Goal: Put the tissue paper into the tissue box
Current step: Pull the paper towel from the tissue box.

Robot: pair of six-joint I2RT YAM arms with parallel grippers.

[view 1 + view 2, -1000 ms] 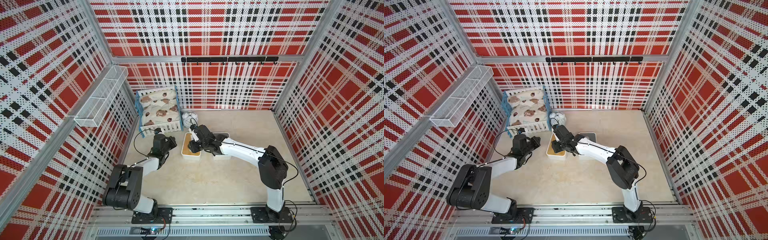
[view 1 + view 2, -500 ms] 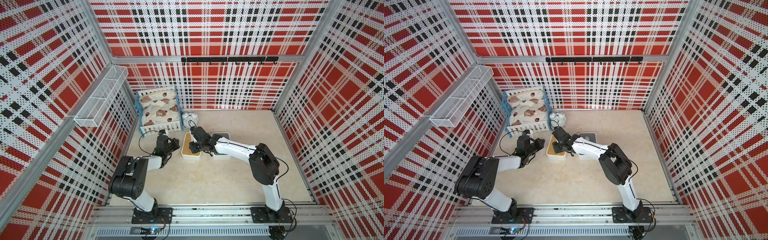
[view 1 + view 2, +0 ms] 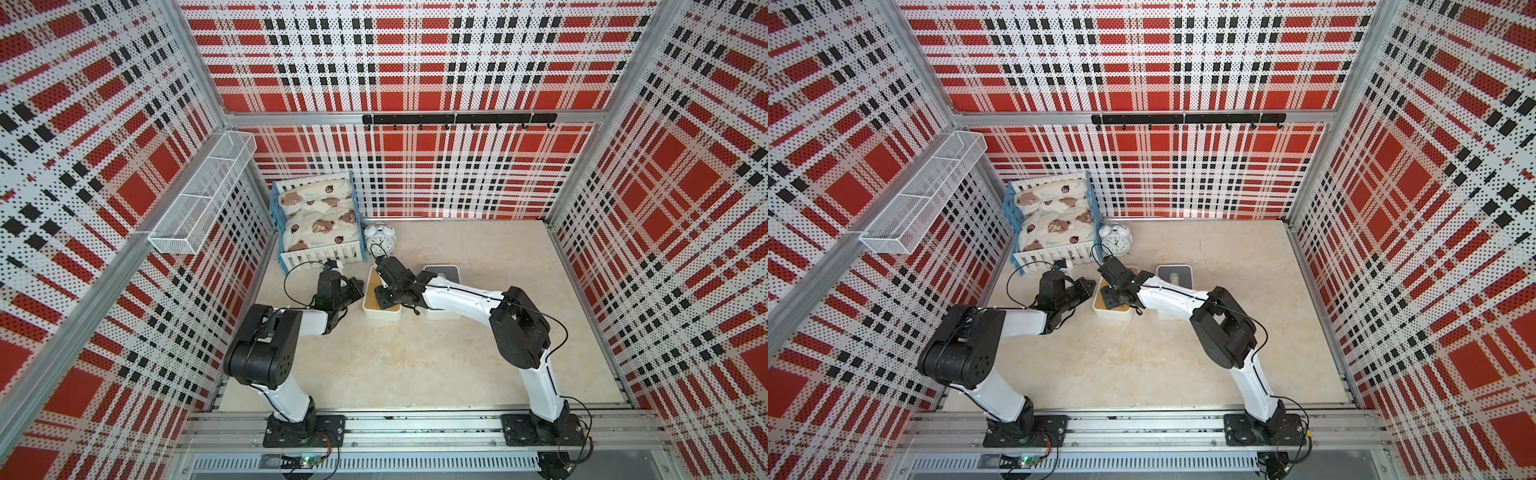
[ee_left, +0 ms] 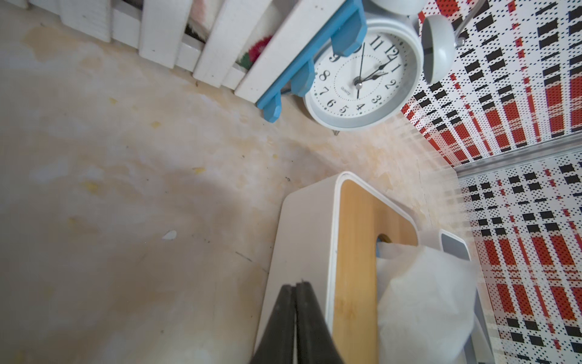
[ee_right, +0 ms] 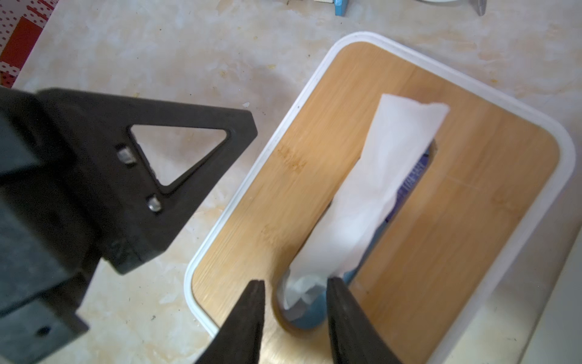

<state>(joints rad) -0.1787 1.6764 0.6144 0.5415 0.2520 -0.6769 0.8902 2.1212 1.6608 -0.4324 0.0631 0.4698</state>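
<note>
The tissue box [image 5: 456, 220] is white with a bamboo lid; it lies left of the floor's middle in both top views [image 3: 381, 312] [image 3: 1112, 313]. A white tissue paper [image 5: 387, 176] sticks up out of the lid's long slot, also seen in the left wrist view as a tissue paper [image 4: 425, 299] puffed above the lid. My right gripper [image 5: 295, 283] hovers open just over the near end of the slot, its fingers either side of the tissue's lower end, holding nothing. My left gripper [image 4: 296, 285] is shut and empty, against the box's white side [image 4: 302, 227].
A white alarm clock [image 3: 380, 239] and a blue-and-white toy bed [image 3: 318, 224] stand close behind the box. A second white box with a grey top [image 3: 442, 274] lies right of it, under my right arm. A wire basket [image 3: 203, 195] hangs on the left wall.
My right gripper's jaws have kept about the same opening while staying over the box. Both arms have shifted slightly, the right elbow drawing leftward and the left gripper edging toward the box.
</note>
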